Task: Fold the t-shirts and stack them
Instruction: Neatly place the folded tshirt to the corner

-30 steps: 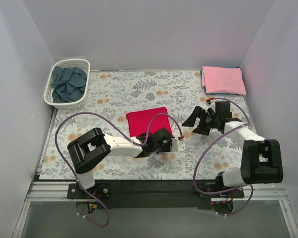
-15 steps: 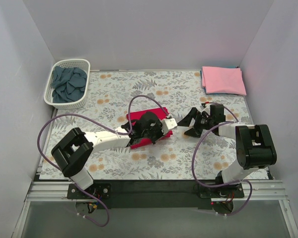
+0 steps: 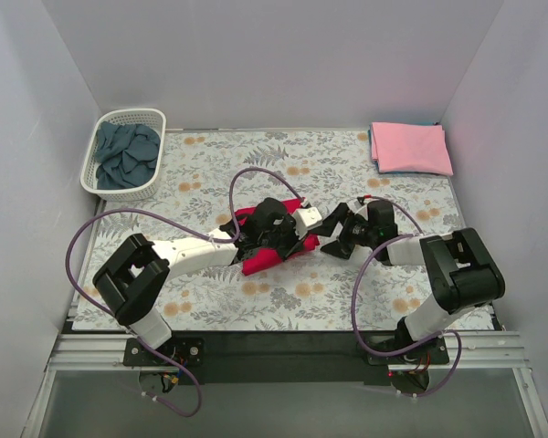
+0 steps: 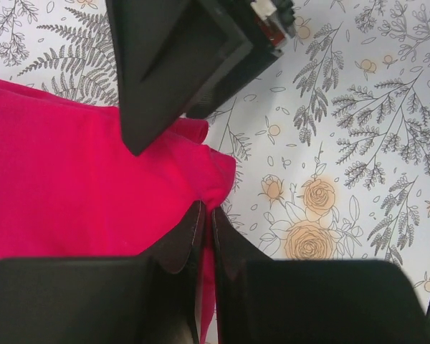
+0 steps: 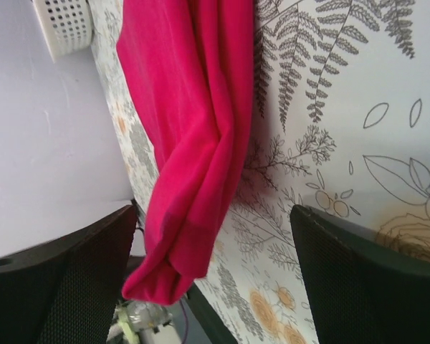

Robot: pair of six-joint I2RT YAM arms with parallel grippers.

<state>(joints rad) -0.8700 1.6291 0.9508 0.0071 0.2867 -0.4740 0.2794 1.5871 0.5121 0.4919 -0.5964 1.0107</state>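
Observation:
The red t-shirt (image 3: 258, 260) lies bunched and partly folded at the middle of the floral cloth. My left gripper (image 3: 300, 237) is shut on the shirt's right edge. In the left wrist view the fingers (image 4: 193, 229) pinch a red fold (image 4: 72, 179) just above the cloth. My right gripper (image 3: 334, 234) is open just to the right of the shirt and holds nothing. In the right wrist view the red shirt (image 5: 193, 143) hangs raised between the spread jaws (image 5: 215, 265). The pink t-shirt (image 3: 411, 148) lies folded at the back right. The slate-blue t-shirt (image 3: 126, 155) is crumpled in the basket.
The white lattice basket (image 3: 105, 190) stands at the back left. The floral grey cloth (image 3: 256, 164) covers the table. White walls close in the back and both sides. The two grippers are close together at mid table.
My left gripper has lifted the red shirt's held edge, bunching the cloth. My right gripper has moved left, up to the shirt's right edge.

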